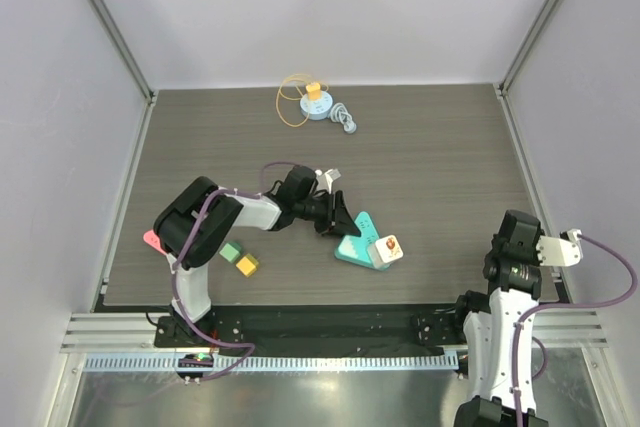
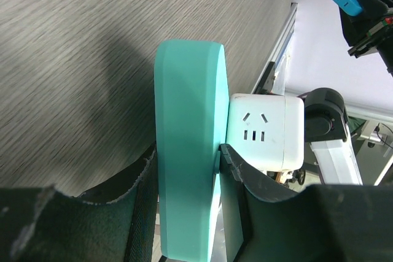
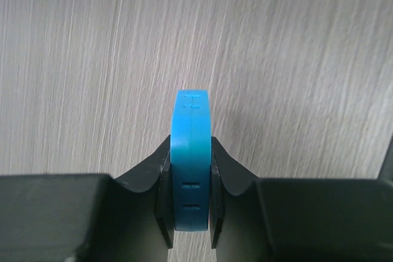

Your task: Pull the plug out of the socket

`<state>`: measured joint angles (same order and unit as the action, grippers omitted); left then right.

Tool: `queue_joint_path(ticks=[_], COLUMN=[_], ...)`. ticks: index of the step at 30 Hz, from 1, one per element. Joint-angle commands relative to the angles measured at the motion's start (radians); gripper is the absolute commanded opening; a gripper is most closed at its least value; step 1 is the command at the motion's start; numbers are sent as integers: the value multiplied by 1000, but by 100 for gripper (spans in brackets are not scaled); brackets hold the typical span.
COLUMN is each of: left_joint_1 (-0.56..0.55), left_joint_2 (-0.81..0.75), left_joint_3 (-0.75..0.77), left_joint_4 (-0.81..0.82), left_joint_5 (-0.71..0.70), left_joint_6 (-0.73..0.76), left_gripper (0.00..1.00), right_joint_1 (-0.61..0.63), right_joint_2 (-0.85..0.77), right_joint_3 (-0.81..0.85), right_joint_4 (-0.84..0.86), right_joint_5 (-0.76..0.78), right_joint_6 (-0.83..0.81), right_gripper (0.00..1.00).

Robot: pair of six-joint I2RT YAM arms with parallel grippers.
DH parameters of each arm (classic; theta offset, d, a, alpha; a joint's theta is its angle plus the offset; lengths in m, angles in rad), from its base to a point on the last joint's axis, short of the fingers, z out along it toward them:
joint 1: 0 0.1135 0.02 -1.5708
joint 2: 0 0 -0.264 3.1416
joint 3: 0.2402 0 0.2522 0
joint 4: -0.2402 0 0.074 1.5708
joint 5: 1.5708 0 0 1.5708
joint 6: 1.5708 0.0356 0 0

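At 4 o'clock, near the counter's (image 1: 440, 147) front edge, my right jaws are clamping the blue plug (image 3: 191, 170), well apart from the socket. Toward the centre, my left jaws are gripping the teal block (image 2: 187, 151) carrying the white socket (image 2: 265, 130). At 12 o'clock, a small blue reel (image 1: 317, 107) is lying.

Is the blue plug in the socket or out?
Out: the right gripper holds the blue plug apart from the white socket, whose slots show empty.

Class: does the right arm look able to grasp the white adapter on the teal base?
Probably not: the right gripper is shut on the blue plug, so it cannot take the white adapter until that is released.
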<state>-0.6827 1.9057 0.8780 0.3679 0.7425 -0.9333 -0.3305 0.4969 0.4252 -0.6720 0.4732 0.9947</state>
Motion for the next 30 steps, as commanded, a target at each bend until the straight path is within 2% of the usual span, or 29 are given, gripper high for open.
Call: queue_joint_path(ticks=[1, 9, 12, 15, 22, 26, 28, 30], left_joint_1=[17, 20, 21, 20, 20, 20, 20, 20], left_joint_2=[-17, -17, -20, -22, -22, -23, -25, -25], left_joint_3=[-34, -39, -42, -47, -43, -47, -48, -48], left_joint_4=[-60, -47, -47, -47, -50, -49, -49, -50], left_joint_5=[-60, -55, -55, -57, -57, -57, -57, -57], left_joint_6=[80, 76, 76, 76, 79, 79, 80, 82], left_gripper=[0, 0, 0, 0, 0, 0, 0, 0], right_joint_1=[-16, -30, -51, -105, -229, -260, -266, -269], right_joint_2=[0, 81, 163, 229, 226, 256, 261, 256], right_joint_3=[1, -52, -78, -82, -97, -91, -89, -91], right_joint_4=[22, 165, 212, 233, 253, 253, 252, 253], right_joint_5=[94, 9, -36, -102, -225, -271, -286, -295], right_joint_6=[19, -43, -65, -87, -129, -142, -145, -148], right_gripper=[6, 11, 13, 13, 18, 28, 40, 58])
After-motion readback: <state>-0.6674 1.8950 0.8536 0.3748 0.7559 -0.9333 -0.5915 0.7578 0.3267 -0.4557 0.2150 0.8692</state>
